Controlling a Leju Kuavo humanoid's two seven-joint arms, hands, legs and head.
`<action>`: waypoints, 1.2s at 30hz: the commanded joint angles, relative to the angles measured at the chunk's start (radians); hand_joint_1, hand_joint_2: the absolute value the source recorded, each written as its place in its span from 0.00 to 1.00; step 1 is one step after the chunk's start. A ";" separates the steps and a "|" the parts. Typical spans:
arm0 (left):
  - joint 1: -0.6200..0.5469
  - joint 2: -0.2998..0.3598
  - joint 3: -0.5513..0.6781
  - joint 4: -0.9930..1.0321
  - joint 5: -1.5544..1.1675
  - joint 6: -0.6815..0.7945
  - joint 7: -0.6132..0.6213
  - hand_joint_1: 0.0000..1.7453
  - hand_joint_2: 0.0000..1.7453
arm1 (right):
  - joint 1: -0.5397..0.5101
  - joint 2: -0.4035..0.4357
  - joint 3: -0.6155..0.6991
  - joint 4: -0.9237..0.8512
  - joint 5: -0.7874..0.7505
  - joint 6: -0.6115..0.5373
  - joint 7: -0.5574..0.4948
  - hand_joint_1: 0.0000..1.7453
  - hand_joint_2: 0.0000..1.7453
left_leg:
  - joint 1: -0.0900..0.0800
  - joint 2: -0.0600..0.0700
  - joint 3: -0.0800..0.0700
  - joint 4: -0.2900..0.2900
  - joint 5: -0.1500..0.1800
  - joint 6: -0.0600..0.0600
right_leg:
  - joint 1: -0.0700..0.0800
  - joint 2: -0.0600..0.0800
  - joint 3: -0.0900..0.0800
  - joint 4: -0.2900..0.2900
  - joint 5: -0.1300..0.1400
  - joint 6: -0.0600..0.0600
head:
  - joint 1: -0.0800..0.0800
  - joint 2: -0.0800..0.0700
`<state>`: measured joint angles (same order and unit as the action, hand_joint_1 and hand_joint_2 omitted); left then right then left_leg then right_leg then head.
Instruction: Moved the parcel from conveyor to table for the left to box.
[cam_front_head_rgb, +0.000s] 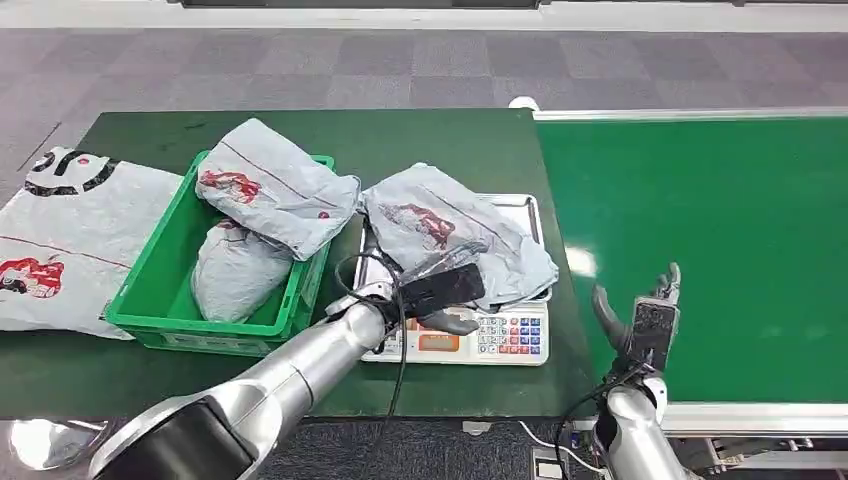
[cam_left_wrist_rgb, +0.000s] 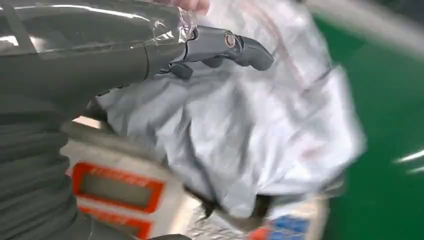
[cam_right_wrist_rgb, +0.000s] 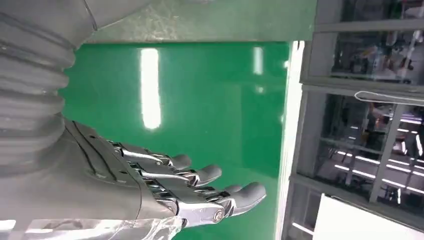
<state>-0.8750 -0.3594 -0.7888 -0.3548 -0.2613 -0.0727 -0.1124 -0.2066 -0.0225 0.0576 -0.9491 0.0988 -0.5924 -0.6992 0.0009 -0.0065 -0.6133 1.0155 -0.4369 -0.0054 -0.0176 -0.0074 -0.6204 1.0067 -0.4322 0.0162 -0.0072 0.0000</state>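
We see the left robot hand resting on the parcel on the scale (grasp unclear); it could slip while lifted toward the bin. Right robot hand released.

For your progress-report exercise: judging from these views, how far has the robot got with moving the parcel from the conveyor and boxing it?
Done: the grey parcel lies on the scale on the table, off the conveyor. Two parcels already sit in the green box. In hand: the left hand is at the parcel's near edge; whether it grips it is unclear. The right hand is open over the belt. Left: putting this parcel into the box.
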 joint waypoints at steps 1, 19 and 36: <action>-0.052 0.010 -0.192 0.110 -0.004 -0.095 0.110 0.00 1.00 | -0.045 0.005 0.000 0.086 0.003 0.023 0.001 0.00 1.00 | 0.001 0.002 0.004 -0.001 -0.001 0.000 | 0.001 0.002 0.003 -0.002 0.000 -0.001 | 0.000 0.000; -0.061 0.010 -0.270 0.088 -0.052 -0.084 0.078 1.00 1.00 | -0.044 0.003 -0.046 0.102 0.007 0.054 0.001 0.00 1.00 | 0.000 0.001 0.007 -0.001 -0.001 0.000 | 0.000 0.001 0.007 -0.002 0.000 0.000 | 0.000 0.000; -0.050 0.010 -0.144 0.067 0.115 -0.198 -0.083 1.00 1.00 | -0.041 0.004 -0.059 0.101 0.020 0.070 0.001 0.00 1.00 | 0.000 0.002 0.009 -0.003 -0.002 0.000 | 0.001 0.002 0.009 -0.004 0.000 -0.001 | 0.000 0.000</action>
<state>-0.9420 -0.3613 -0.9579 -0.3166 -0.1465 -0.2476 -0.1976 -0.2171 -0.0233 0.0324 -0.9049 0.1202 -0.5272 -0.6992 0.0008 -0.0075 -0.6097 1.0155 -0.4376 -0.0046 -0.0177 -0.0086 -0.6162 1.0066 -0.4331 0.0167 -0.0072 0.0000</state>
